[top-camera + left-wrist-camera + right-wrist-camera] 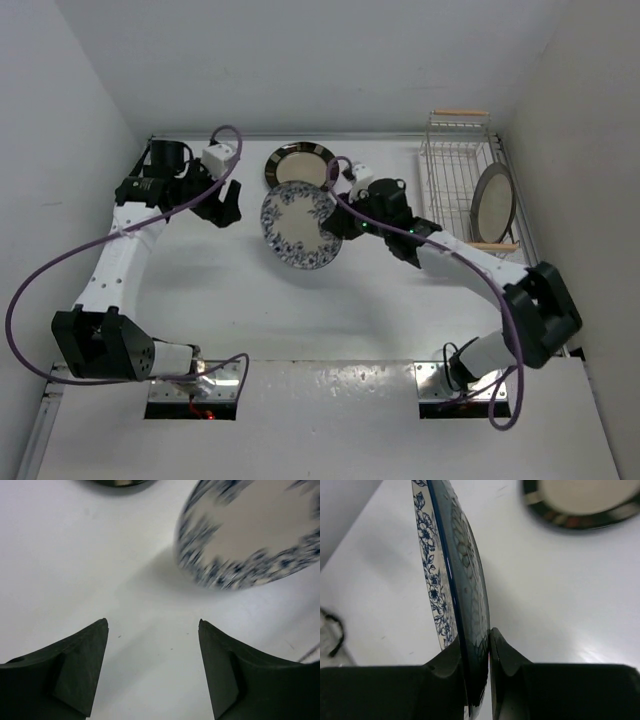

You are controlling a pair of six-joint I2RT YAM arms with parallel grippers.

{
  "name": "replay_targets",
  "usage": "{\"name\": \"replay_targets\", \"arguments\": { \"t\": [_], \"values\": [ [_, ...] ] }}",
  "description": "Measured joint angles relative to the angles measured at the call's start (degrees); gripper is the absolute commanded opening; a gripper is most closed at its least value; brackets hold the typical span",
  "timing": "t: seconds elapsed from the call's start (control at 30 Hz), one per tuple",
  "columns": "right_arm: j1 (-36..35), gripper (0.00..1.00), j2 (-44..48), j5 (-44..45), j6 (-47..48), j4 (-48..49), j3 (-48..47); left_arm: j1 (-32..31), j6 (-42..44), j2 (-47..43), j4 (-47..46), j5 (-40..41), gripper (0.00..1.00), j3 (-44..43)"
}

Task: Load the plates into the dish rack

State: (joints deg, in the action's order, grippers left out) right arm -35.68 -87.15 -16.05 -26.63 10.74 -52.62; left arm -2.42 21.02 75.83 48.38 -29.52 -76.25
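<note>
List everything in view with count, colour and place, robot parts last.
floral plate: 1, white with blue pattern, tilted and lifted over mid-table
brown plate: 1, dark rim, beige centre, flat on the table at the back
grey plate: 1, grey rim, cream centre, standing in the rack
rack: 1, white wire with wooden handles, back right
table: 1, white
left gripper: 1, black, open, empty, left of the floral plate
right gripper: 1, black, shut on the floral plate's rim
</note>
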Motion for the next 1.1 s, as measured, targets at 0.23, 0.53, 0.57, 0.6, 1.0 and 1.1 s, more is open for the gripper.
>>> {"name": "replay_targets", "arguments": {
  "t": [0.23,0.53,0.57,0.6,1.0,1.1],
  "values": [
    [8.02,0.00,15.10,21.53,11.17,-14.43,-8.52,6.64,-7.48,0.07,-3.58,14.62,0.78,-0.02],
    [20.31,0.00,22.93,46.73,32.96,-9.49,-14.51,9.88,-10.03,0.07,-4.83,17.77,0.79,1.97],
    [21.97,0.00,22.43,48.22,34.45,-9.88,-14.49,9.88,-10.14,0.07,-4.83,17.75,0.79,1.99],
    [23.39,0.00,21.77,49.35,35.50,-10.56,-14.43,9.88,-10.19,0.07,-4.94,17.75,0.79,2.10],
    [33.70,0.00,16.11,45.64,34.18,-20.31,-2.58,9.90,-10.62,0.07,-5.25,17.75,0.79,2.73],
    [35.71,0.00,15.74,43.60,31.63,-22.08,-1.88,9.90,-10.64,0.07,-5.22,17.75,0.79,3.06]
  ]
}}
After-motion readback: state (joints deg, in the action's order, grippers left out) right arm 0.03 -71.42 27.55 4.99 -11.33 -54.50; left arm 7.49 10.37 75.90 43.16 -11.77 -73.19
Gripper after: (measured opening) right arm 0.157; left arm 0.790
